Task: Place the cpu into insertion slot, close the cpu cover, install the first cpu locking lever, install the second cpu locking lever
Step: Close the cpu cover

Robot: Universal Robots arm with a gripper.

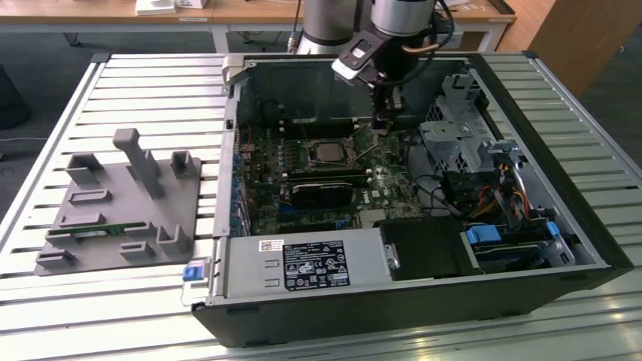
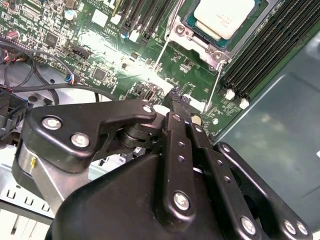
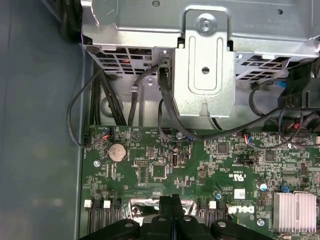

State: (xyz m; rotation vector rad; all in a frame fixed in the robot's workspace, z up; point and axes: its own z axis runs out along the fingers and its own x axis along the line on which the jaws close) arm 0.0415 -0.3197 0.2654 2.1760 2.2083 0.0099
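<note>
- Pincer (image 2: 176,96) was clenched on nothing, tips just beside a free locking lever (image 2: 214,90)
- cpu (image 2: 222,17) sat seated, cpu cover (image 2: 202,45) down around it
- My read: the lever wanted a low, steady push, no slipping off

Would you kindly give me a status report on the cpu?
Gripper shut, holding nothing, above board. Cpu seated, cpu cover down. Levers look unlatched.
</note>
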